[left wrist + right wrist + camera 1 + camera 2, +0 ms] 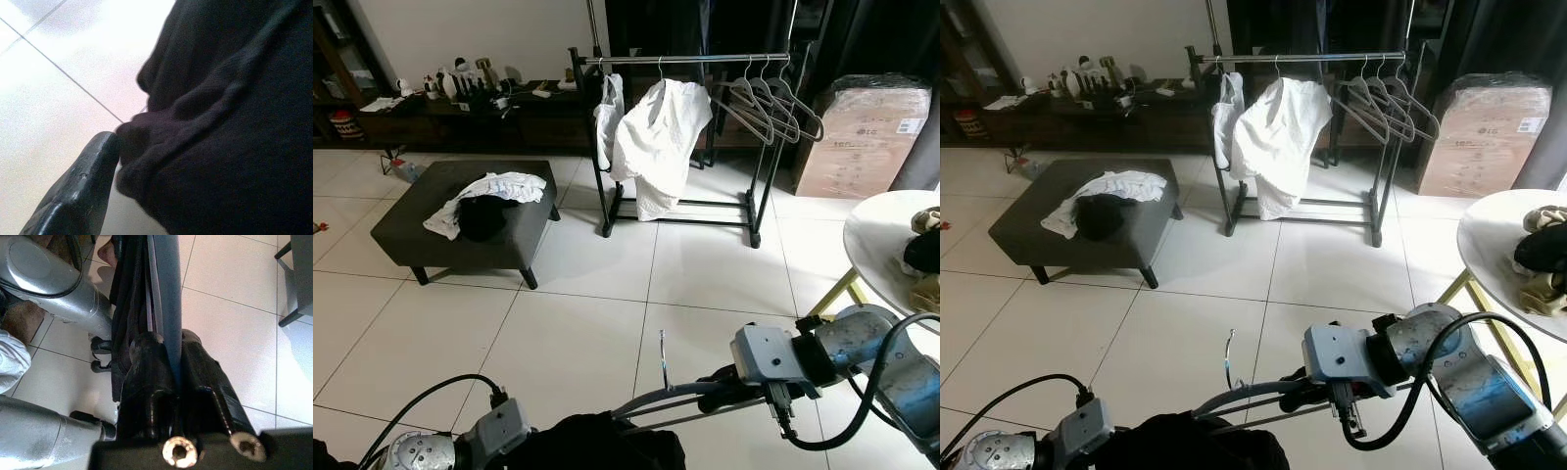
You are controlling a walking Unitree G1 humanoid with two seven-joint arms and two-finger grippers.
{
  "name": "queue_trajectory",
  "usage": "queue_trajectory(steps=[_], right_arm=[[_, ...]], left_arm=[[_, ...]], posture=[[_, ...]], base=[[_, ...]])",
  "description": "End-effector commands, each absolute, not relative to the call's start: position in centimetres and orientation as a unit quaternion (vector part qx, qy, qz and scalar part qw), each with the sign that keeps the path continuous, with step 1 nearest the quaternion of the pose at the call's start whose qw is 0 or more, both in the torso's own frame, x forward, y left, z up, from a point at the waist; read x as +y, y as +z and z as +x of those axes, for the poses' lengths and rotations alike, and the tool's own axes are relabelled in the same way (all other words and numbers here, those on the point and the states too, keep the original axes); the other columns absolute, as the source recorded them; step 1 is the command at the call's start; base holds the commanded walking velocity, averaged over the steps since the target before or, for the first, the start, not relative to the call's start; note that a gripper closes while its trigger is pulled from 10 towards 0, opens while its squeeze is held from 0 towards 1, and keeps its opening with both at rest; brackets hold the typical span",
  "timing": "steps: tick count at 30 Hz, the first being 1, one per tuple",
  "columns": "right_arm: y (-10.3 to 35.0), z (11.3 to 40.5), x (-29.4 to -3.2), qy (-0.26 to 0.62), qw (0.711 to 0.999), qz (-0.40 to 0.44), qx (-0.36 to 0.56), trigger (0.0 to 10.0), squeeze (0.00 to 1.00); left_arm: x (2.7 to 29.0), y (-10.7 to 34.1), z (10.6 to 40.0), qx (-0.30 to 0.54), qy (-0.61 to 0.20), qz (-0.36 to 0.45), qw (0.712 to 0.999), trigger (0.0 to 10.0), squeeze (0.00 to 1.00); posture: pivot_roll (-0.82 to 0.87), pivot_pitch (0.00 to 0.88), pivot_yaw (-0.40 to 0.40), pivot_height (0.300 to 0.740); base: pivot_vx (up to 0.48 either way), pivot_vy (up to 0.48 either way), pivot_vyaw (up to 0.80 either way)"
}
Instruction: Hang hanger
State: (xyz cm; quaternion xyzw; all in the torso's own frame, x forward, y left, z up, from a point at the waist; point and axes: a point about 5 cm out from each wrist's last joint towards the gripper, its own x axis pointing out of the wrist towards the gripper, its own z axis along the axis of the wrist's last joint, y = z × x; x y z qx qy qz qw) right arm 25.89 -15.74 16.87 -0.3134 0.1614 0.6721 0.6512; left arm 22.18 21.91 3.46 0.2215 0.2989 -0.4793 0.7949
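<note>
Open tiled floor (pixel 607 294) lies between me and the clothes rack (pixel 685 61), so I have a free path forward. On the rail, the white shirt (pixel 656 142) fills the left part and empty hangers (pixel 769 103) crowd the right end; a bare gap sits between them. The ottoman (pixel 470 220) blocks my left, the round counter (pixel 881 245) my right.

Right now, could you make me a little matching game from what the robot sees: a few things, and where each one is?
Things:
1. white shirt
2. black garment
3. cardboard box
4. grey hanger

Places:
A. in the right gripper
B. on the dark ottoman
C. on the clothes rack
D. on the floor right of the rack

Pairs: 1-C, 2-B, 3-D, 4-A
</note>
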Motion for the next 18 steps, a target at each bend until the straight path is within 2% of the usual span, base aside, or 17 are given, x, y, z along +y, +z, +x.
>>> queue_trajectory(steps=[1,6,10,11,12,13,14,18], right_arm=[[19.3,25.8,-14.7,0.685,0.650,-0.313,0.096,0.0,0.00],[19.6,25.8,-14.6,0.686,0.650,-0.314,0.091,0.0,0.00],[19.8,25.7,-14.6,0.687,0.649,-0.314,0.090,0.0,0.00],[19.8,25.7,-14.6,0.687,0.649,-0.314,0.090,0.0,0.00],[19.8,25.6,-14.6,0.687,0.649,-0.314,0.090,0.0,0.00],[19.8,25.6,-14.6,0.687,0.649,-0.314,0.090,0.0,0.00],[19.8,25.6,-14.6,0.687,0.649,-0.315,0.090,0.0,0.00],[19.9,25.7,-14.6,0.686,0.650,-0.314,0.089,0.0,0.00]], left_arm=[[22.4,2.7,21.9,0.312,-0.471,0.237,0.791,10.0,0.00],[22.5,2.2,22.6,0.295,-0.441,0.239,0.813,10.0,0.00],[22.3,1.9,22.5,0.302,-0.449,0.225,0.810,10.0,0.00],[22.2,1.7,22.4,0.306,-0.454,0.221,0.807,8.0,0.00],[22.1,1.6,22.4,0.308,-0.457,0.219,0.805,6.8,0.00],[22.1,1.5,22.3,0.309,-0.460,0.216,0.804,6.8,0.00],[22.0,1.4,22.4,0.309,-0.458,0.217,0.805,0.0,0.00],[22.0,1.0,22.5,0.309,-0.457,0.213,0.807,0.0,0.00]], posture=[[-0.13,0.105,0.055,0.740],[-0.13,0.107,0.049,0.740],[-0.14,0.108,0.048,0.740],[-0.14,0.109,0.048,0.740],[-0.14,0.109,0.047,0.740],[-0.14,0.109,0.047,0.740],[-0.14,0.109,0.047,0.740],[-0.14,0.109,0.047,0.740]], base=[[0.000,0.000,0.00],[0.000,0.000,0.00],[0.000,0.000,0.00],[0.000,0.000,0.00],[0.000,0.000,0.00],[0.000,0.000,0.00],[0.000,0.000,0.00],[0.000,0.000,0.00]])
